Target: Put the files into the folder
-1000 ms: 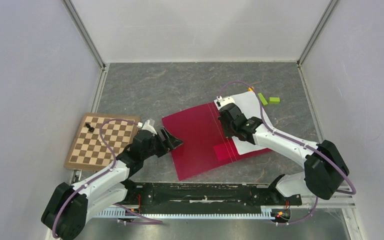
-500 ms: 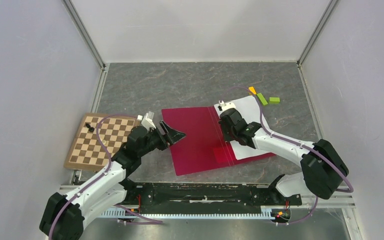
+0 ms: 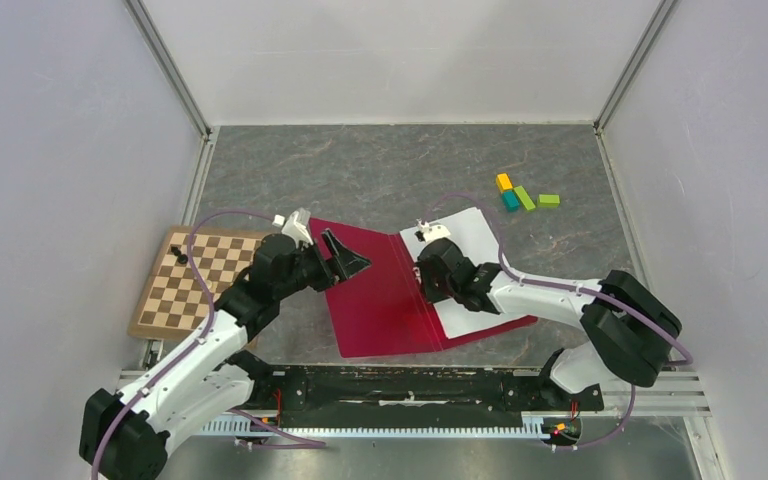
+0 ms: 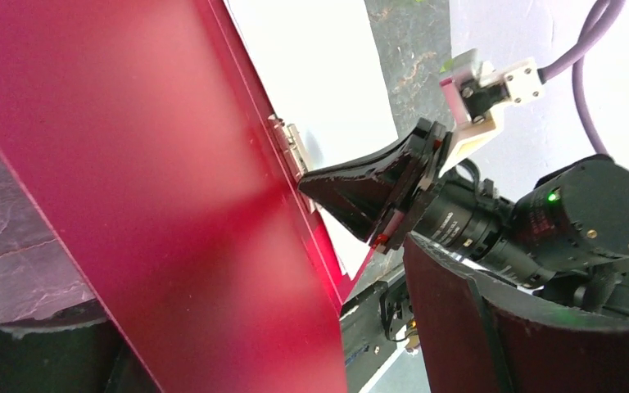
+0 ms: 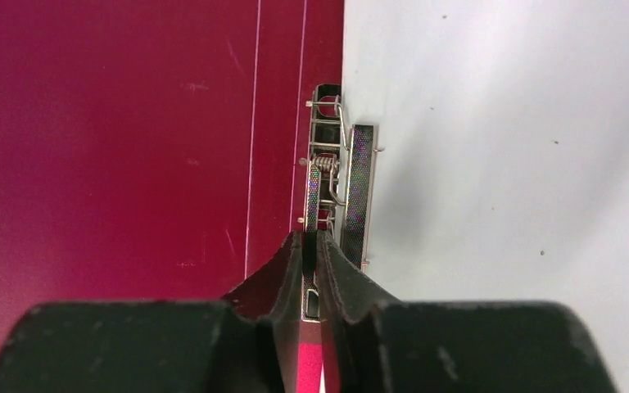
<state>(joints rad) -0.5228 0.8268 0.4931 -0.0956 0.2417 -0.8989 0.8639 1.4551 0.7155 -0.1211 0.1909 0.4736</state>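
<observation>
The crimson folder (image 3: 380,300) lies open in the middle of the table. The white files (image 3: 472,255) rest on its right half. Its left cover (image 4: 172,205) is tilted up and stands between the wide-apart fingers of my left gripper (image 3: 348,262), which is open over the cover's far corner. My right gripper (image 5: 311,239) is at the spine, its fingers pinched on the upright lever of the metal clip (image 5: 332,164). The clip's bar lies along the left edge of the files (image 5: 500,123). From the left wrist, the right gripper's fingers (image 4: 377,188) show at the clip (image 4: 291,147).
A wooden chessboard (image 3: 200,285) with one black piece (image 3: 181,256) lies left of the folder, under the left arm. A cluster of small coloured blocks (image 3: 522,195) sits at the back right. Metal rails and grey walls bound the table.
The folder and files have slid left and nearer, with the right gripper on the clip. The left gripper has moved up, and the left cover now tilts more steeply.
</observation>
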